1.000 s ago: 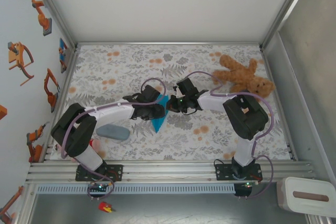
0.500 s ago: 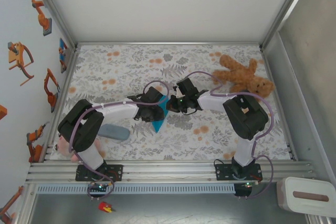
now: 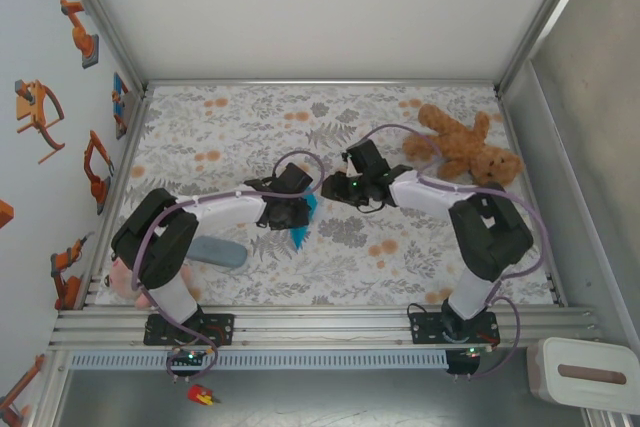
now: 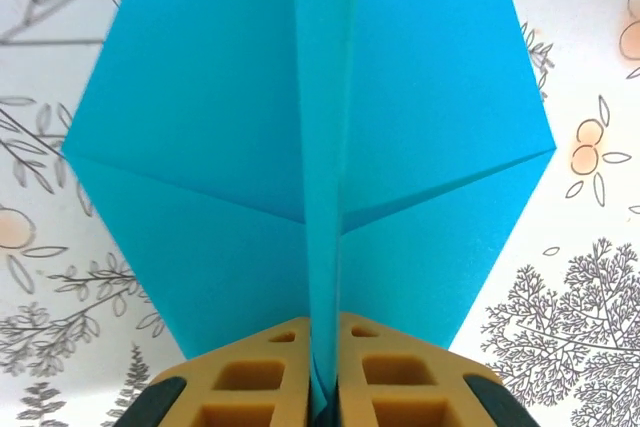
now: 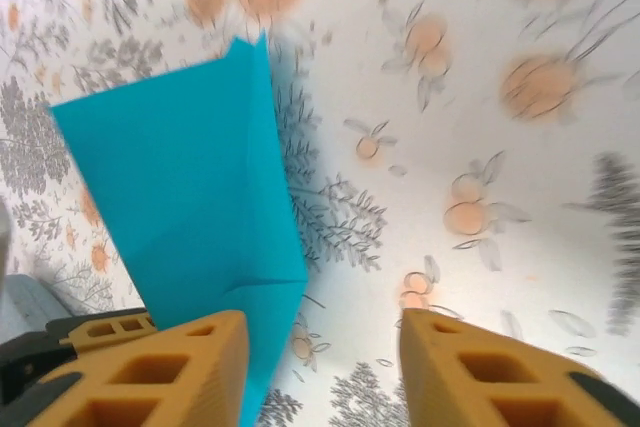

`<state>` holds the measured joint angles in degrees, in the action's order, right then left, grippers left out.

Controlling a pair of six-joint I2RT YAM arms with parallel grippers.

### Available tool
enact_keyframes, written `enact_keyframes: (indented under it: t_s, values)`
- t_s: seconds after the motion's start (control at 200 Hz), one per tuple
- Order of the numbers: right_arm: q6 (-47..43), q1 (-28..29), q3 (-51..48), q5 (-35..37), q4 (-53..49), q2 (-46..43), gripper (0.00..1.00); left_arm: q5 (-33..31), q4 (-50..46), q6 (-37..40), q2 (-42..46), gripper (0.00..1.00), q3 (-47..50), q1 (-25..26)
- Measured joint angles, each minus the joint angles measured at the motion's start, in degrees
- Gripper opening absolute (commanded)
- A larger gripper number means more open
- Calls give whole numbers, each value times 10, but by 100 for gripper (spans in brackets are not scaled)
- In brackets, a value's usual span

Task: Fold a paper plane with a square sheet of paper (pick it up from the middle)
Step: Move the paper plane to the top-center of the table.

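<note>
Top view: paper plane (image 3: 301,231) sat mid-table, poking out at 6 o'clock of your left gripper (image 3: 291,209); right gripper (image 3: 336,187) at its 2 o'clock; left wrist: jaws pinched the plane's centre ridge; right wrist: jaws spread, empty, plane at 10 o'clock; looked mid-fold; next you'd likely need a re-grip for the wings.

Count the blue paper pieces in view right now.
1: the folded blue sheet, pinched in the left claw at the centre of the overhead view; others may lie hidden.
</note>
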<state>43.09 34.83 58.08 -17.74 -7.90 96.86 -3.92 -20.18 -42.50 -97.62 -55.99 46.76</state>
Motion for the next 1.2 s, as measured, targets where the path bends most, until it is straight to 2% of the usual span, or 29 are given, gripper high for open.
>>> enact_keyframes:
  t_s: [0.29,0.501,0.801,1.202]
  values:
    - [-67,-36,-31,123,-46,-136,61,-33,-32,49,-10,7,-94,-32]
    - [-109,-56,-58,167,-57,-176,65,-43,-47,90,-93,7,-198,-69]
    - [-149,-75,-77,173,-58,-177,64,-51,-68,135,-221,7,-333,-112]
    - [-162,-97,-94,141,-57,-182,63,-23,-106,154,-312,12,-450,-133]
